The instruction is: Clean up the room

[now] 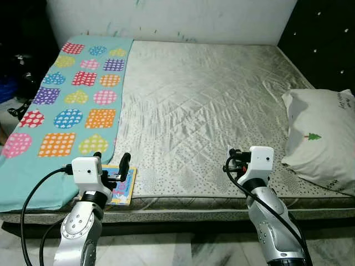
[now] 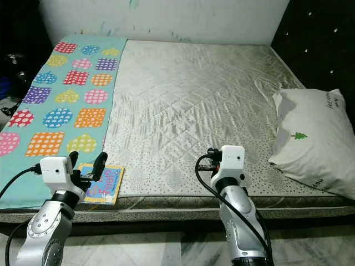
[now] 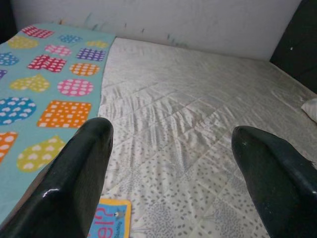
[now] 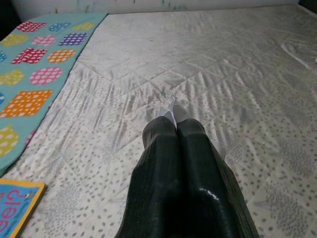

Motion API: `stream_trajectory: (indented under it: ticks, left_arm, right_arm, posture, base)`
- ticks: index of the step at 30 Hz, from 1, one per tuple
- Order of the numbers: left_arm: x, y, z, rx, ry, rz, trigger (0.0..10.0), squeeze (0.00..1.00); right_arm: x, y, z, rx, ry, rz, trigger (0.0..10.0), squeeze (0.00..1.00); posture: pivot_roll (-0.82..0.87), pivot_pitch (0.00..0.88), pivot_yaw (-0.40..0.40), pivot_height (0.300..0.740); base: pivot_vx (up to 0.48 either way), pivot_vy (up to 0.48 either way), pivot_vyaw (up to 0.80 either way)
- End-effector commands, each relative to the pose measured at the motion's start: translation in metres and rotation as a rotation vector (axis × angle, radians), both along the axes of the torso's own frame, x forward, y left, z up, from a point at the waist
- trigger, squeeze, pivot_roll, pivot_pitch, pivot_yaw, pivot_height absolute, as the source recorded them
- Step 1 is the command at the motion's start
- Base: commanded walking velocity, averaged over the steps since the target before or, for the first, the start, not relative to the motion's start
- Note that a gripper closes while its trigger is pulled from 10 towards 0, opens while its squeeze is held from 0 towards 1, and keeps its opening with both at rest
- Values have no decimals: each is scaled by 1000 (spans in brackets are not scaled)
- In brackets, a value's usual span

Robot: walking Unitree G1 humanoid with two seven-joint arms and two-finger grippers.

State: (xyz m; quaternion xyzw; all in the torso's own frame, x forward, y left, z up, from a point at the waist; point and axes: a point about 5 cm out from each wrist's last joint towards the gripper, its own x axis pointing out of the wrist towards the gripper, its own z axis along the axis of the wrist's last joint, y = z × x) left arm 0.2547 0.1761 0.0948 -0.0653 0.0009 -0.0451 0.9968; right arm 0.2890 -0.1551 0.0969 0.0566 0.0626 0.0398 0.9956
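Both grippers hung well over the near edge of the bed. Left gripper (image 1: 113,165) had its two black fingers (image 3: 74,183) spread wide apart and grasped nothing; it hovered well above a children's book (image 2: 104,183). Right gripper (image 4: 174,130) had its fingers pressed together, and a small scrap of white material (image 4: 168,110) stuck out from between their tips; what the scrap was could not be told.

That book lay flat at the front edge of the mattress, close beside the border of the blanket. Its cover was pale blue with a yellow edge and coloured lettering, and its long axis ran roughly from the near edge toward the far wall, slightly skewed.

A turquoise blanket (image 1: 72,100) printed with dotted hearts, squares and circles covered the left strip of the bed. Its length ran from the front edge to the white wall (image 1: 183,19). A grey quilted sheet (image 1: 205,105) covered what remained of the mattress. One white pillow (image 1: 324,138) with a small green tree printed on it lay at the right side, well apart from the book.
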Motion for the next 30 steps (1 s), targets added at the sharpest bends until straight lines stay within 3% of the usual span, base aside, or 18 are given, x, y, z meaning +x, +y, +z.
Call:
stream_trajectory:
  ticks: [1,12,25,29,30]
  left_arm:
    - [-1,-1,2,4,-11,-12,10000,0]
    - [-3,0,1,4,1,-12,10000,0]
    - [-2,2,-2,3,26,1,10000,0]
    - [-2,2,-1,2,24,-3,10000,0]
    - [-2,2,-1,2,24,-4,10000,0]
  right_arm:
    - [-1,-2,3,6,-12,-6,10000,0]
    - [-1,-12,0,15,-5,-42,10000,0]
    - [0,-19,-3,-32,8,-71,10000,0]
    - [2,-18,0,-112,-32,-46,10000,0]
    - [2,-17,0,-61,-34,-41,10000,0]
  posture:
    - [-10,104,-50,740]
    - [-9,117,-45,740]
    - [-9,120,-42,740]
    - [-9,120,-41,740]
    - [-7,119,-41,740]
  base:
    - [334,0,0]
    - [318,0,0]
    - [0,0,0]
    - [0,172,0]
    - [0,375,0]
